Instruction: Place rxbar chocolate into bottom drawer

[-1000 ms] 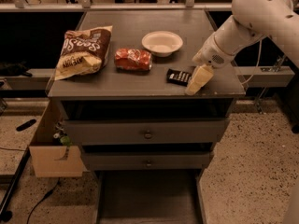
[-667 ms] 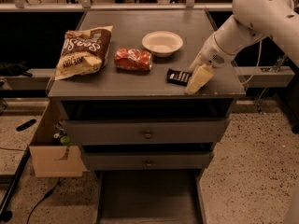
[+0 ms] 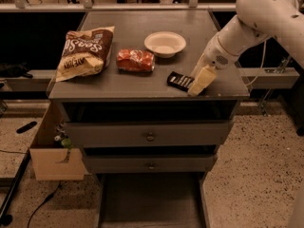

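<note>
Adjoining end effector [image 3: 196,87], black rxbar chocolate [image 3: 179,80]

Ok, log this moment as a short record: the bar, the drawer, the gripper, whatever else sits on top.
rxbar chocolate: flat on the cabinet top, front right
bottom drawer: pulled out, bar not in it
gripper: down at the bar's right end, near the front edge
also on top: chip bag at left, orange-red can in the middle, white bowl behind
task status: bar not yet lifted

Lettering on chip bag [image 3: 85,53] unreadable
</note>
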Available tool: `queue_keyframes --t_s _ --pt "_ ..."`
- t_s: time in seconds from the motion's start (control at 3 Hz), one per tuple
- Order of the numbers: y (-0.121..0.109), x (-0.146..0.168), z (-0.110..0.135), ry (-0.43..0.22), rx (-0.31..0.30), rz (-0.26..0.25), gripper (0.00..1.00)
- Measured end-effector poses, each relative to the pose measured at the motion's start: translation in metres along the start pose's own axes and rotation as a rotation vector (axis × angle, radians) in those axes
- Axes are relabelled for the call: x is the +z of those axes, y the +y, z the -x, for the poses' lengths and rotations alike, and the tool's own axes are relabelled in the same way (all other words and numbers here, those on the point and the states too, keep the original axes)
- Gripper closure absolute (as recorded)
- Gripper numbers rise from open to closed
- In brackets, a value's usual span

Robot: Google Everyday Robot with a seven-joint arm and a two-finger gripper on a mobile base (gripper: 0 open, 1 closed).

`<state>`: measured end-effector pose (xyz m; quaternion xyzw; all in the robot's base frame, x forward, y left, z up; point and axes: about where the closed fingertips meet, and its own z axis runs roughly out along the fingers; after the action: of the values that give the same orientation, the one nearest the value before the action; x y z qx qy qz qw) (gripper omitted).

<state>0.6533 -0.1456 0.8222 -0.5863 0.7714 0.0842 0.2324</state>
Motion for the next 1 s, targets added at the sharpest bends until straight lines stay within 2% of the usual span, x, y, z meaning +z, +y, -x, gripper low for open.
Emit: queue_keyframes --t_s 0.67,1.0 --pt "0.003 -0.005 0.001 0.0 0.0 -0.001 1.0" --pt "0.005 -0.036 -0.003 0.019 -0.019 -0.028 1.0"
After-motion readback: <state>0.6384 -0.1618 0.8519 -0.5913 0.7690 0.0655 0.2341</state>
